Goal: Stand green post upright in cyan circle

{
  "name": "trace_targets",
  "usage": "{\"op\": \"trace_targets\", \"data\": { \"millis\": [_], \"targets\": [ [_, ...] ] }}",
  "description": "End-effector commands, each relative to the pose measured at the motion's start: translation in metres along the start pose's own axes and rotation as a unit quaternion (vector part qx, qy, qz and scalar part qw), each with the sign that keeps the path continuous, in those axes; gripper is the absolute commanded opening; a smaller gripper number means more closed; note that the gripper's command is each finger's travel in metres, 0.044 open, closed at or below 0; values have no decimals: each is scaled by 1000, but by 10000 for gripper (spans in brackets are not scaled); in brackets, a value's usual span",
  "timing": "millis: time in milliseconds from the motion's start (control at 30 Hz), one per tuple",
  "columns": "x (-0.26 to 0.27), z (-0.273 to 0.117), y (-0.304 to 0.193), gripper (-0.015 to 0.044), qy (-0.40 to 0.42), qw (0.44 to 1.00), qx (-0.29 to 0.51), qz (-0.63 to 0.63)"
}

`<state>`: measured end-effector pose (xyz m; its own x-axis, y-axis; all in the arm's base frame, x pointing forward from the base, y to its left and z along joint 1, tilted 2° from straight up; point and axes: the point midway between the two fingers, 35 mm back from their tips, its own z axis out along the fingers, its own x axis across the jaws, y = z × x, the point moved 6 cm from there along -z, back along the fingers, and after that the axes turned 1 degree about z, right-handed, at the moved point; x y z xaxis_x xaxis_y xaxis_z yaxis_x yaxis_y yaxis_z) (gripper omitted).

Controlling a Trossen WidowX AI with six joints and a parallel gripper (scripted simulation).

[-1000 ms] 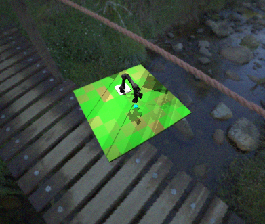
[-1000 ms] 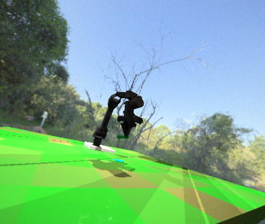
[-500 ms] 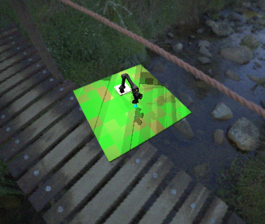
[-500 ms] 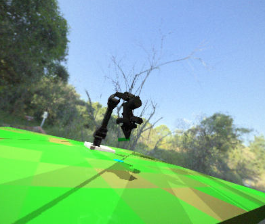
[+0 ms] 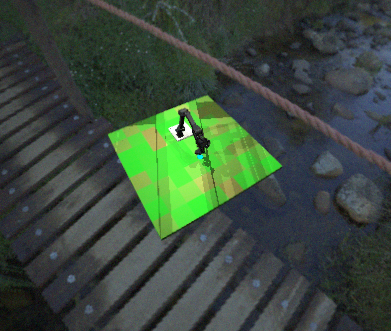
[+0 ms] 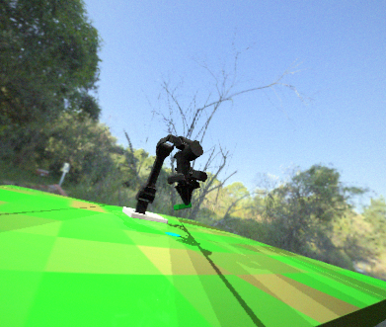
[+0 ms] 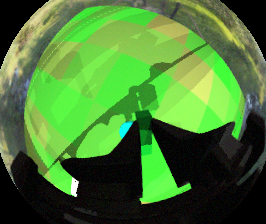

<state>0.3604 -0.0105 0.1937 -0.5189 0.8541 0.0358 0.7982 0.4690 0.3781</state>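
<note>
Item 1, gripper (image 6: 186,201): jaws clamped on the green post, carried clear of the surface at the end of my arm. In the wrist view the two dark fingers converge on the post from either side.

Item 2, green post (image 6: 182,206): held in the air, its visible end poking out below the fingers. In the exterior view it reads as tilted, closer to lying than standing; I cannot tell the exact angle at this size. In the wrist view it shows as a short dark green block at the fingertips.

Item 3, cyan circle (image 6: 173,234): a small flat patch on the patchwork green table (image 6: 73,274), just ahead of the white base plate (image 6: 144,214). From above it shows just below the gripper (image 5: 200,156); the wrist view has it peeking out beside the post's far end (image 7: 124,130). The post hangs above and near it, not touching.

Handling notes: I judge the post rigid and light, a plain straight bar, likely smooth-sided and prone to pivoting in a two-finger pinch. The hold looks to be near one end; a grip across the shaft nearer the middle would give me better control while tipping it upright. A narrow foot suggests it could topple on release.
</note>
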Motion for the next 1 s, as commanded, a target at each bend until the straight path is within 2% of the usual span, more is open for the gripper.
{"op": "trace_targets", "data": {
  "millis": [0,967],
  "targets": [
    [-2,2,-1,23,1,1000,-15,8],
    [-16,14,-5,23,6,992,-116,39]
  ]
}}
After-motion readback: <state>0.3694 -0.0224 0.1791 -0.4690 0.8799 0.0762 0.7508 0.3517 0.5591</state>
